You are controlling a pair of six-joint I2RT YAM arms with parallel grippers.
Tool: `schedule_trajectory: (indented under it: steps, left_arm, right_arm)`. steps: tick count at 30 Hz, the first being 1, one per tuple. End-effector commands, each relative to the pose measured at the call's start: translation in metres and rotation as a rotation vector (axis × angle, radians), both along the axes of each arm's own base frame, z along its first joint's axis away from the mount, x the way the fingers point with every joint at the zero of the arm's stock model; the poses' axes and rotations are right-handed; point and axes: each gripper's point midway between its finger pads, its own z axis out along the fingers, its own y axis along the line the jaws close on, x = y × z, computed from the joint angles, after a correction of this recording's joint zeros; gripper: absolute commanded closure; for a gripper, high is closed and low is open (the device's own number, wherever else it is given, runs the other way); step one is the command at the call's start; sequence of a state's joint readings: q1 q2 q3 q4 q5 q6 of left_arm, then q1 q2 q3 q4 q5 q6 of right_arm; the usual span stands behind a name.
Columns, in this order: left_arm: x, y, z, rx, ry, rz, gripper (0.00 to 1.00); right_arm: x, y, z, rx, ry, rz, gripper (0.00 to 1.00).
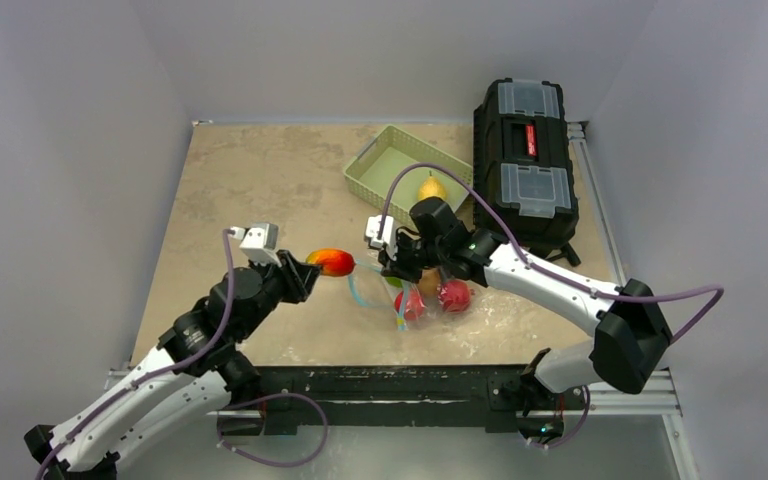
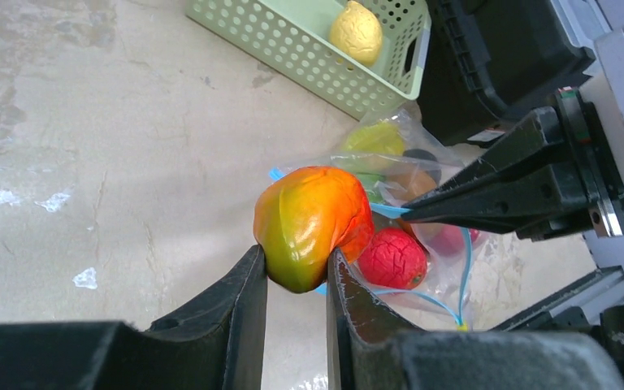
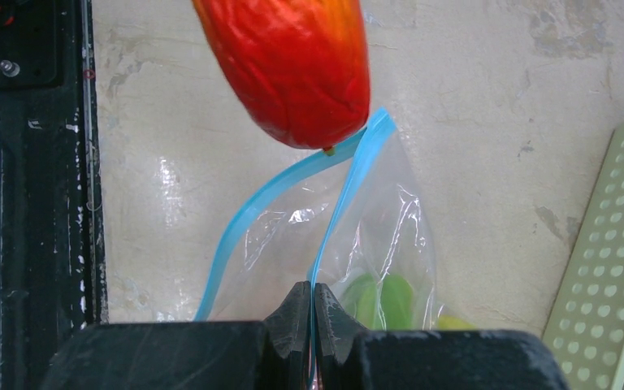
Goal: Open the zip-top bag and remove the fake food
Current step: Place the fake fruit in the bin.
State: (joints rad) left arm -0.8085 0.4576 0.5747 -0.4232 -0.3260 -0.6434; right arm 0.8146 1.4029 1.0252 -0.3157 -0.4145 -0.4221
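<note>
My left gripper (image 2: 296, 268) (image 1: 310, 268) is shut on a glossy mango (image 2: 312, 222) (image 1: 333, 262) (image 3: 292, 65), red, orange and green, held just outside the bag's mouth. The clear zip-top bag (image 1: 430, 298) (image 2: 422, 244) (image 3: 374, 244) lies open on the table, its blue zip strip (image 3: 292, 179) parted in two. My right gripper (image 3: 313, 302) (image 1: 388, 262) is shut on one side of that strip. Inside the bag I see a red wrinkled fruit (image 2: 393, 258) (image 1: 454, 295), green pieces (image 3: 382, 301) and a yellow-green one (image 2: 374, 138).
A pale green basket (image 1: 360, 170) (image 2: 292, 41) stands behind the bag with a yellow pear in it. A black toolbox (image 1: 525, 150) sits at the back right. A black rail (image 1: 380, 380) runs along the near table edge.
</note>
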Motion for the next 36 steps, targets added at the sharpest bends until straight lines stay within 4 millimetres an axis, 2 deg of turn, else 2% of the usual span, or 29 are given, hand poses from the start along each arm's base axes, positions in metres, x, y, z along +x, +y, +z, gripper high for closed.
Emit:
schedule_trajectory:
  steps: [1,6,21,27,30,36]
  left_arm:
    - [0.023,0.003,0.04,-0.016,-0.094,0.08,1.0]
    - [0.049,-0.004,0.06,-0.044,-0.136,0.122,1.0]
    - [0.134,-0.043,0.085,-0.148,-0.114,0.116,1.0]
    - [0.171,-0.056,0.081,-0.193,-0.071,0.121,1.0]
    - [0.189,-0.064,0.071,-0.22,-0.026,0.113,1.0]
    - [0.222,-0.077,0.065,-0.258,0.03,0.106,1.0]
  right_arm:
    - [-0.002,-0.001,0.017,0.044,-0.033,0.026,1.0]
    - [-0.003,-0.001,0.017,0.045,-0.032,0.031,1.0]
    - [-0.004,-0.001,0.014,0.039,-0.032,0.047,1.0]
    - [-0.006,-0.001,0.015,0.044,-0.031,0.057,1.0]
    - [-0.006,0.0,0.017,0.046,-0.037,0.058,1.0]
    - [-0.005,-0.001,0.019,0.047,-0.045,0.054,1.0]
